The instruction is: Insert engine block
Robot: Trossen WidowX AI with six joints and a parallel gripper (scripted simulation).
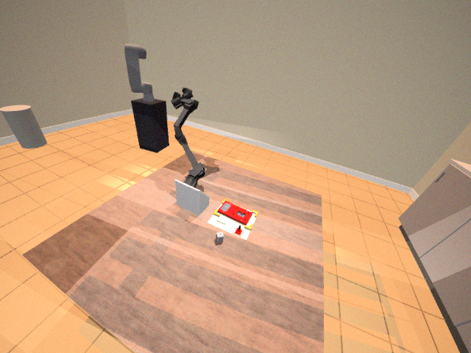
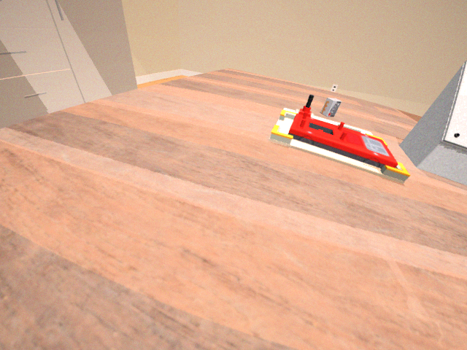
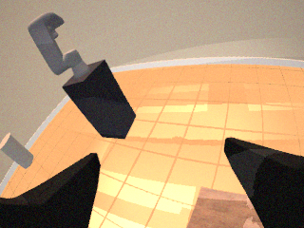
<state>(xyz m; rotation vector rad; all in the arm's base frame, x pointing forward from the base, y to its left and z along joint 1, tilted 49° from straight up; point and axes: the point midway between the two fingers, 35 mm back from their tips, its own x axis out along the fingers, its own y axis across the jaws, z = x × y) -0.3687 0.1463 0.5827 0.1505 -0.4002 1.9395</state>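
Observation:
The small grey engine block (image 1: 218,237) (image 2: 330,106) lies on the wooden table, just off the corner of the white base. The red car body (image 1: 235,212) (image 2: 336,135) lies flat on the white base with yellow corners (image 1: 228,224) (image 2: 331,152); a dark opening (image 1: 241,215) (image 2: 320,130) shows in its top. A black peg on a red foot (image 1: 239,229) (image 2: 308,103) stands at one end. My gripper (image 1: 183,95) (image 3: 163,154) is open and empty, raised high on the upright arm, far above and behind the parts, facing the floor and wall.
A grey slanted panel (image 1: 190,197) (image 2: 437,139) stands beside the arm's base, close to the car body. A black box with a grey hook shape (image 1: 150,123) (image 3: 102,98) and a grey cylinder (image 1: 23,125) (image 3: 15,150) stand on the tiled floor. A cabinet stands off to one side of the table.

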